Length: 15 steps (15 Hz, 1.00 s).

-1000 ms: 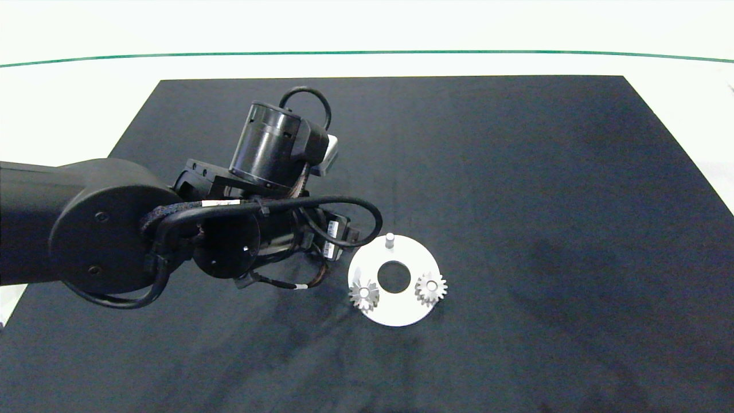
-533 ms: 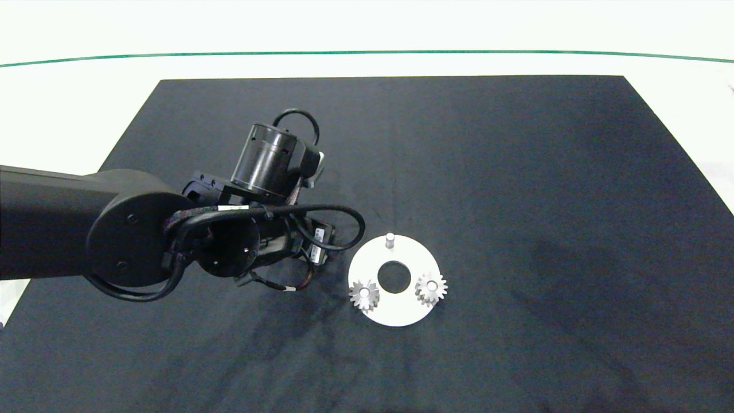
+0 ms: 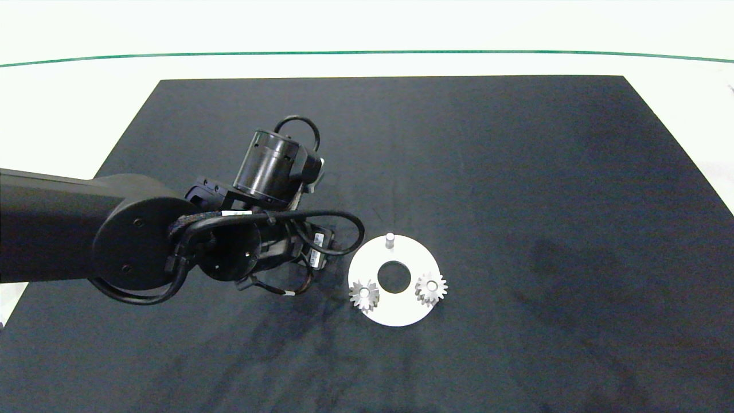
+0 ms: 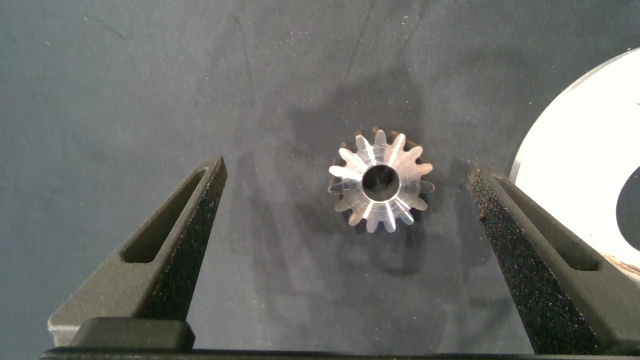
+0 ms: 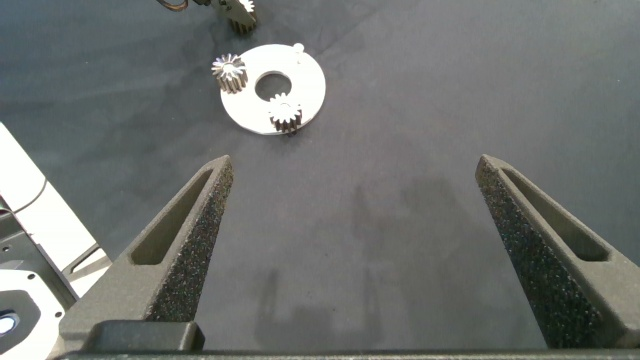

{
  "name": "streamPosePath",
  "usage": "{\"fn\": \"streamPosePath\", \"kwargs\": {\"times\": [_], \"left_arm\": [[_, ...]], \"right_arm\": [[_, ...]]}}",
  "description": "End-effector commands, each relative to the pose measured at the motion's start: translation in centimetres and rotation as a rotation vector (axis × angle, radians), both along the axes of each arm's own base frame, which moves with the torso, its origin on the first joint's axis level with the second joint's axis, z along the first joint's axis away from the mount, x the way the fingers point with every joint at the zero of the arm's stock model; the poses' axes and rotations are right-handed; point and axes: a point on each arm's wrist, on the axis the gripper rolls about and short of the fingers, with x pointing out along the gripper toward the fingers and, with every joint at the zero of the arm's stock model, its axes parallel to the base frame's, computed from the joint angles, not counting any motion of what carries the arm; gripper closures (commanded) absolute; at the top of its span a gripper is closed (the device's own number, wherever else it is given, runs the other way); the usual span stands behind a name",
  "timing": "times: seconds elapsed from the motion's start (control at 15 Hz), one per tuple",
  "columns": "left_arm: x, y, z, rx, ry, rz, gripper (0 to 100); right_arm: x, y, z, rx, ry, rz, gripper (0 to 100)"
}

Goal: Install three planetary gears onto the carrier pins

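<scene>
A white disc (image 3: pixel 395 312) lies on the black mat, with two planetary gears (image 3: pixel 363 295) (image 3: pixel 430 288) seated on its carrier pins. One carrier pin (image 3: pixel 390 240) at the disc's far side stands bare. In the head view my left arm (image 3: pixel 269 241) hangs just left of the disc and hides its own fingers. The left wrist view shows a third silver gear (image 4: pixel 381 181) lying flat on the mat. My left gripper (image 4: pixel 348 175) is open around this gear, one finger on each side and clear of it, with the disc's rim (image 4: pixel 590 130) beside it. My right gripper (image 5: pixel 355 165) is open and holds nothing, well away from the disc (image 5: pixel 305 85).
The black mat (image 3: pixel 516 172) covers most of the white table (image 3: pixel 57 115), and a green line (image 3: pixel 367 53) runs along the far side. Bare mat stretches right of the disc and in front of it.
My left arm has drawn back slightly to the left and sunk lower over the mat. The disc and its two gears have not moved.
</scene>
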Motion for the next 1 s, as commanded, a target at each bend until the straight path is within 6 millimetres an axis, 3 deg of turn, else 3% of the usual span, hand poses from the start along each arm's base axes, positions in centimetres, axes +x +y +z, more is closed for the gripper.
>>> {"fn": "streamPosePath", "kwargs": {"times": [0.07,1.0], "left_arm": [[0.11,-0.17,-0.48,0.002,0.013,0.005,5],[0.48,-0.74,-1.21,-0.012,0.033,0.007,34]], "right_arm": [[0.03,0.03,-0.02,-0.004,0.001,0.000,0],[0.02,0.03,-0.02,-0.004,0.001,0.002,0]]}}
